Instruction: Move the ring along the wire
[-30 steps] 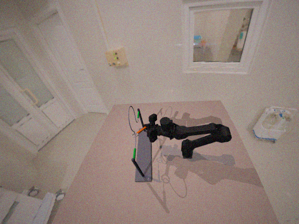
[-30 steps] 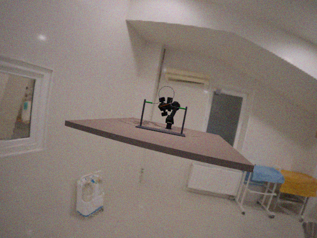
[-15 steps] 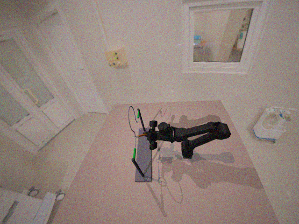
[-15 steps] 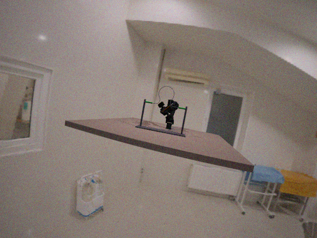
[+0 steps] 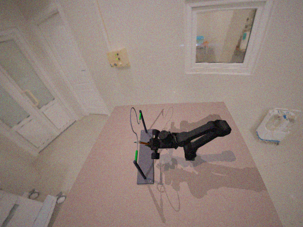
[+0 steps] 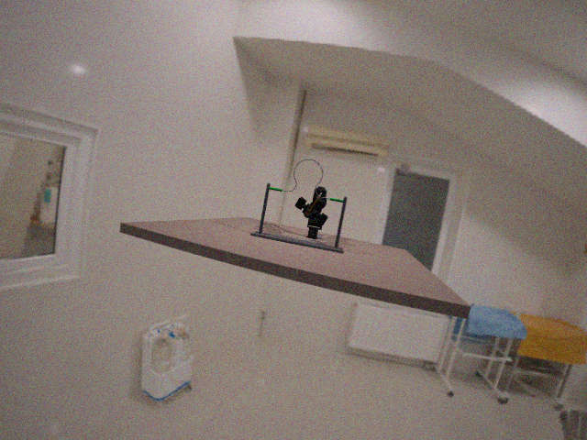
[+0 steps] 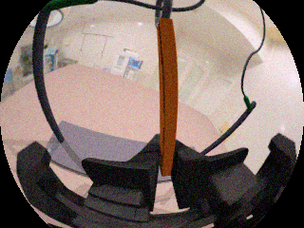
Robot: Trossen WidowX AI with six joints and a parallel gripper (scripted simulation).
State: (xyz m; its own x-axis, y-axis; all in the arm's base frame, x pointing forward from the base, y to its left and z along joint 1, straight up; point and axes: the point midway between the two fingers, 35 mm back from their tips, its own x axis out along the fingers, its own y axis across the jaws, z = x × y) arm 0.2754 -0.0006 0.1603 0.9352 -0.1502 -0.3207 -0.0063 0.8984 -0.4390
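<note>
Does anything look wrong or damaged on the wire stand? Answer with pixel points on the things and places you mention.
Nothing stands out: both posts [image 5: 143, 121] [image 6: 263, 208] stand on the base [image 5: 146, 161] [image 6: 296, 242], and the gripper [image 5: 148, 144] [image 7: 161, 137] holds the orange handle [image 5: 143, 143] [image 7: 168, 95]. The wire's loop looks intended.
</note>
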